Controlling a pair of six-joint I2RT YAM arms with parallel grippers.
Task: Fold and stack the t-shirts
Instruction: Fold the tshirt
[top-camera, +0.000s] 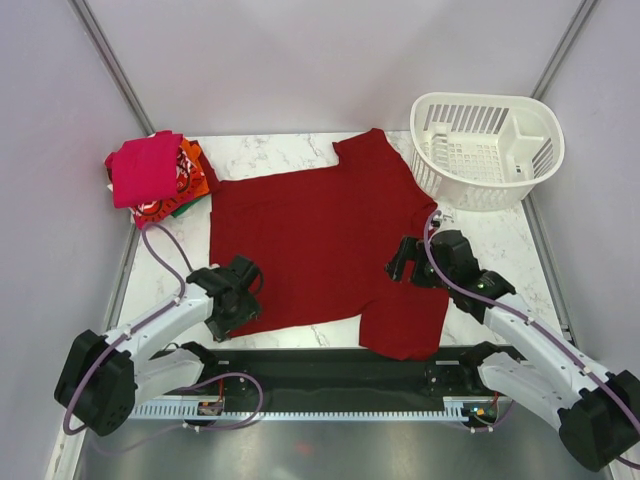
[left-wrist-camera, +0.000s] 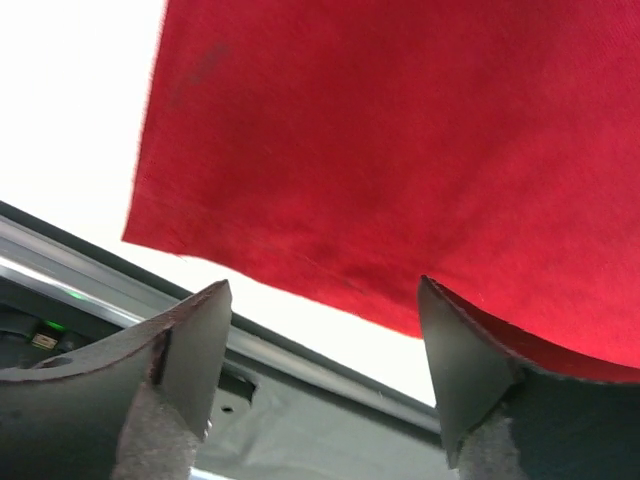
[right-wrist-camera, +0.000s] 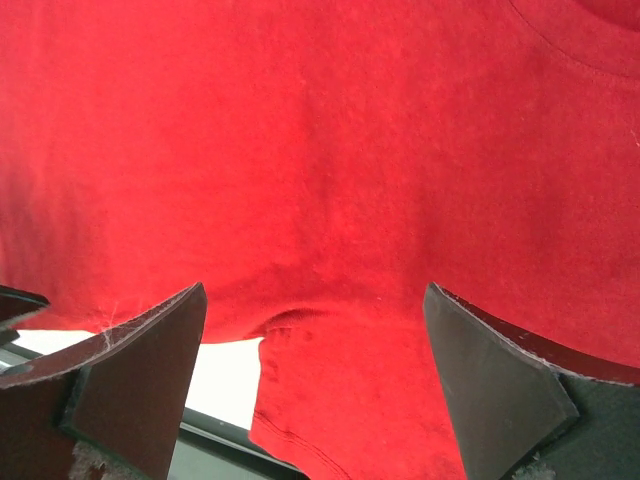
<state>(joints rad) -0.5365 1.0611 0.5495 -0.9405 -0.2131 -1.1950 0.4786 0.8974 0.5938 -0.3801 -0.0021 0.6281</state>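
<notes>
Dark red cloth fills the middle of the worktop (top-camera: 290, 150): 1 t-shirt (top-camera: 310, 240) lies spread flat and sideways, hem toward the left of the frame, 1 sleeve pointing to the top and the other to the bottom right. The stack of folded t-shirts (top-camera: 150, 175), magenta on top, sits at the upper left, and a white basket (top-camera: 470, 185) stands at the upper right. The left tool (left-wrist-camera: 322, 283) sits low at the shirt's lower left hem corner, its jaws apart with nothing clamped between them. The right tool (right-wrist-camera: 315, 290) hangs over the cloth near the lower right sleeve, jaws wide and empty. By my reading the first fold is being set up, with neither edge gripped yet. Next, each tool needs to pinch its bottom edge, then both must lift together and carry it toward the top.
</notes>
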